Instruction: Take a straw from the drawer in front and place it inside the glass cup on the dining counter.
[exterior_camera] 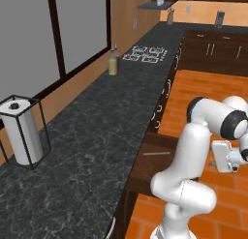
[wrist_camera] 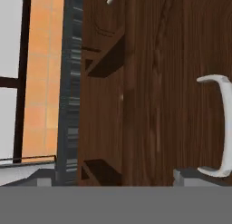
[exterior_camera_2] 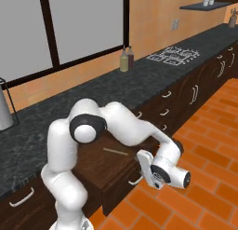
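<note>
The dark brown drawer (exterior_camera_2: 100, 165) stands pulled out from under the black counter. The thin pale tan straw (exterior_camera_2: 115, 152) lies flat on its floor, and it is also visible as a short light line (exterior_camera: 156, 154) in the left base view. My gripper (exterior_camera_2: 141, 165) hangs just outside the drawer front, level with it and facing it, with nothing held. In the hand view the drawer front (wrist_camera: 172, 82) is close, its pale curved handle (wrist_camera: 222, 123) off to the right, and the gripper (wrist_camera: 115, 177) has its tips wide apart, open. The glass cup and dining counter are out of view.
A long black speckled counter (exterior_camera: 97, 136) carries a paper towel holder (exterior_camera: 22, 131), a bottle (exterior_camera: 113, 63) and a cooktop (exterior_camera: 145, 54). Dark cabinets with pale handles (exterior_camera_2: 195, 94) line its front. Orange tiled floor (exterior_camera_2: 204, 154) spreads to the right of the drawer.
</note>
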You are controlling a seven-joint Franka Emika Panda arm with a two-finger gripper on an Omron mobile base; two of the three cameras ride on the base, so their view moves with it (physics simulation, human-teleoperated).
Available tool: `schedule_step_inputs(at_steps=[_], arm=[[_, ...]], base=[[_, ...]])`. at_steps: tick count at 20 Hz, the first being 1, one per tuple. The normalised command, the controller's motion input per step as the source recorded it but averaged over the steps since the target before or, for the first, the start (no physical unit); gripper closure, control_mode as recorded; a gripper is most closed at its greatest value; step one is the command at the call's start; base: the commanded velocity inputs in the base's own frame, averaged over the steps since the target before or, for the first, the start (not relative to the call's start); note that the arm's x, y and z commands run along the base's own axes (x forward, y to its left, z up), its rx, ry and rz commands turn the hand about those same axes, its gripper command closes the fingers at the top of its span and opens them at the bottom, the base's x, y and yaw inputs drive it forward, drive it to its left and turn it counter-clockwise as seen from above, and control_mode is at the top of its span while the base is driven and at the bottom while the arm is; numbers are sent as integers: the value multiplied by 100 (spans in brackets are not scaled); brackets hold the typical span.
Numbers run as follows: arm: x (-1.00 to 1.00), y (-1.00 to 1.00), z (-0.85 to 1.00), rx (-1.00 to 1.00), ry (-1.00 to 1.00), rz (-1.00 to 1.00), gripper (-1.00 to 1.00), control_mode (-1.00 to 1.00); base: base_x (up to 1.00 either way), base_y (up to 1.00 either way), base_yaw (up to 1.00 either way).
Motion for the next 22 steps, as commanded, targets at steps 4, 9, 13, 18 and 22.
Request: schedule_step_inputs(at_steps=[4,9,13,18,22], arm=[[44,60,34,-24,21,0,-100,-100],[53,43,13,-21,24,0,-100,-100],[49,21,-4,-15,20,0,-100,-100],[35,8,-34,-11,17,0,-100,-100],[31,7,-47,-11,21,0,-100,-100]], base=[[0,0,0],[0,0,0],[0,0,0],[0,0,0],[0,0,0]])
